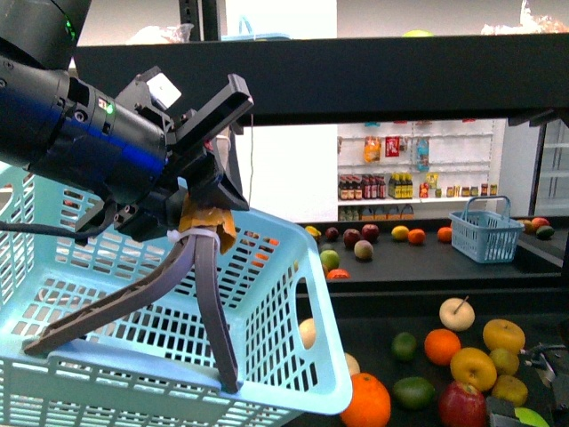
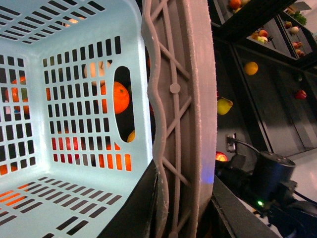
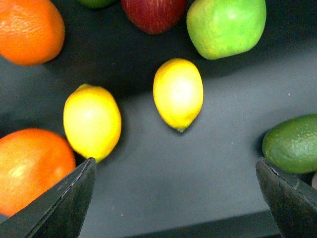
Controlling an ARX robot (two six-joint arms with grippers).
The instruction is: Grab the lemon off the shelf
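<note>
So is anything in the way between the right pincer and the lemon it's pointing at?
No. The open right pincer hangs over the middle lemon with only bare shelf between. A second lemon lies beside it, not touching.

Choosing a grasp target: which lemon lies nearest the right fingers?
The lemon between the two oranges: it nearly meets one of the fingers. The other lemon, by the green apple, lies farther off.
</note>
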